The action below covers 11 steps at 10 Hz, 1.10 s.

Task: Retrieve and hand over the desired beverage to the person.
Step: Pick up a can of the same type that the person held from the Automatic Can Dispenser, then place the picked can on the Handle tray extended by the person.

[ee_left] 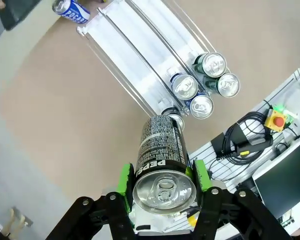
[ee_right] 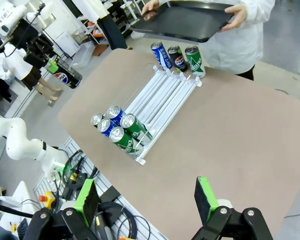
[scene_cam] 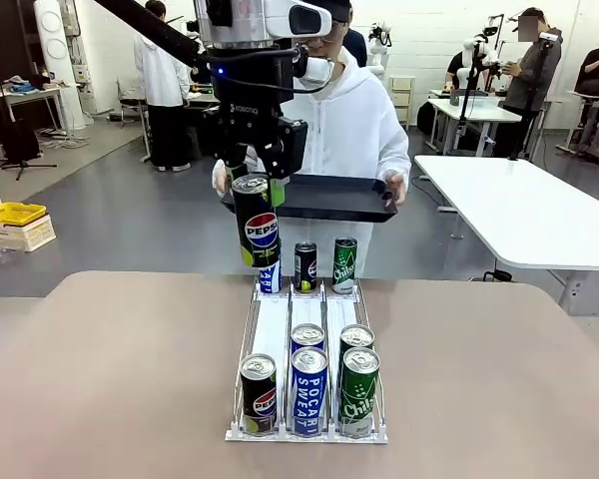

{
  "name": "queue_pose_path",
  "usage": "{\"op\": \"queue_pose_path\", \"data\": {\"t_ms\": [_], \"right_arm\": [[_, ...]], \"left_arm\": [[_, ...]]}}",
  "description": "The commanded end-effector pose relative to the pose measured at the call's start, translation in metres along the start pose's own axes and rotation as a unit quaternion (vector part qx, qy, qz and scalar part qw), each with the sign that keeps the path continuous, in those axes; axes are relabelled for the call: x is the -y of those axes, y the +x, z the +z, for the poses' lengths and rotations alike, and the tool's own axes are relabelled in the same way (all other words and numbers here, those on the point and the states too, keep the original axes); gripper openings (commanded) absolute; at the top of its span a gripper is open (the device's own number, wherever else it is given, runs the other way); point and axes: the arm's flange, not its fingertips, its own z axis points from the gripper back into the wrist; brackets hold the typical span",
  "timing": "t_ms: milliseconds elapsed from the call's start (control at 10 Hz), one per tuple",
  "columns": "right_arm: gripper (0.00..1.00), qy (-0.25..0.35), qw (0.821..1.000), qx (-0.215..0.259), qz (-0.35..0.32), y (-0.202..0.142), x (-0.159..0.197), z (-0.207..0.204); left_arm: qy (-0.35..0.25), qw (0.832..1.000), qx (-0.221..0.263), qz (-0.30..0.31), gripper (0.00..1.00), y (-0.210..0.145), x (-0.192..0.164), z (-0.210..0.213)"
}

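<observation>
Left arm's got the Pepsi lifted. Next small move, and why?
Probably carry the Pepsi can forward over the black tray: the left gripper holds it above the rack, and the person holds the tray out just beyond.

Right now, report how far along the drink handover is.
Done: the left gripper is shut on the Pepsi can, clear of the rack. In hand: the can hangs in the air, not yet on the black tray the person holds out. Left: setting it on the tray and letting go. The right gripper is open, holding nothing.
</observation>
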Motion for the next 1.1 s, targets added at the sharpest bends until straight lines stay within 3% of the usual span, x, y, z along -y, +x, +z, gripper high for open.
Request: {"op": "queue_pose_path", "data": {"t_ms": [0,1000], "right_arm": [[1.0,0.011,1.0,0.009,0.006,-0.0002,0.0001,-0.0008],[1.0,0.011,1.0,0.009,0.006,-0.0002,0.0001,-0.0008]], "left_arm": [[-0.002,1.0,0.001,0.008,0.0,-0.0108,0.0009,-0.003],[-0.002,1.0,0.001,0.008,0.0,-0.0108,0.0009,-0.003]]}}
